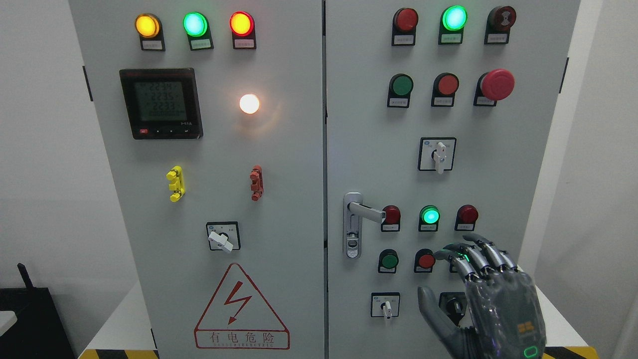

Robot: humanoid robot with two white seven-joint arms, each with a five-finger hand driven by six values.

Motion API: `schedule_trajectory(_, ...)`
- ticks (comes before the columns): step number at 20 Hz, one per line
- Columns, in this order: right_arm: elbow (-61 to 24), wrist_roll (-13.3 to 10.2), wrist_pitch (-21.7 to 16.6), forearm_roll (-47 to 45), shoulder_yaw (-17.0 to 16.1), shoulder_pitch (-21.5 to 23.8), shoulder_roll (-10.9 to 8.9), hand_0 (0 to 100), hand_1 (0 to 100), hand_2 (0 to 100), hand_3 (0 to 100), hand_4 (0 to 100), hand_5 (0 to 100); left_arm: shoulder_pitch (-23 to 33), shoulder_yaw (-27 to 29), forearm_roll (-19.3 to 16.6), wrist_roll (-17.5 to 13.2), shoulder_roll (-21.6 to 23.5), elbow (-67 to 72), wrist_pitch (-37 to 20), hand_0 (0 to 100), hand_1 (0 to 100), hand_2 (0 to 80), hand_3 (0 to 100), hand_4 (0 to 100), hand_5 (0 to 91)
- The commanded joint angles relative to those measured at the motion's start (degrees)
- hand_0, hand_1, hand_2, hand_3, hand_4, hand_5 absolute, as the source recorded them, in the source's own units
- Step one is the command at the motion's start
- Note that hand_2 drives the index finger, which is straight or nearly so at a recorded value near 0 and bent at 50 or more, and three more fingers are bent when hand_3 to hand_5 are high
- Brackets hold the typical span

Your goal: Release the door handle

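Head view: grey cabinet (279,164), white walls (40,149).

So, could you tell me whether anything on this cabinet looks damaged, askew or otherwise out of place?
Nothing stands out. The door handle sticks out level from its plate, free of the right hand, which hovers open lower right of it. Both doors look shut, and no button or switch looks broken.

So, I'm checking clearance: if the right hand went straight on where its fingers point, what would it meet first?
Probably the red button beside the fingertips of the right hand, not the door handle; depth is unclear.
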Motion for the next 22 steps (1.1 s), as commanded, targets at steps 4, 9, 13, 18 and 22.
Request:
schedule_trajectory(4,-1.22,0.15,-0.21,-1.02,-4.24,1.26,-0.02,43,4,0,0,0,0,-1.49,0.97,0.0,0.02,-0.02,0.0,0.05,12,39,0.0,0,0,0.0)
schedule_trajectory(9,-1.22,0.24,-0.39,-2.16,-3.72,1.7,0.15,41,5,0,0,0,0,-1.49,0.97,0.0,0.02,-0.02,0.0,0.05,12,39,0.0,0,0,0.0)
schedule_trajectory(13,-1.22,0.41,-0.39,-2.16,-3.28,1.7,0.42,41,5,0,0,0,0,-1.41,0.97,0.0,0.02,0.07,0.0,0.05,12,39,0.0,0,0,0.0)
schedule_trajectory(18,-1.22,0.41,-0.39,-2.25,-2.49,1.35,0.51,40,5,0,0,0,0,-1.49,0.97,0.0,0.02,-0.02,0.0,0.05,12,39,0.0,0,0,0.0)
schedule_trajectory(22,-1.22,0.77,-0.39,-2.25,-2.4,0.65,0.51,40,5,0,0,0,0,-1.41,0.97,0.0,0.02,-0.02,0.0,0.05,12,39,0.0,0,0,0.0)
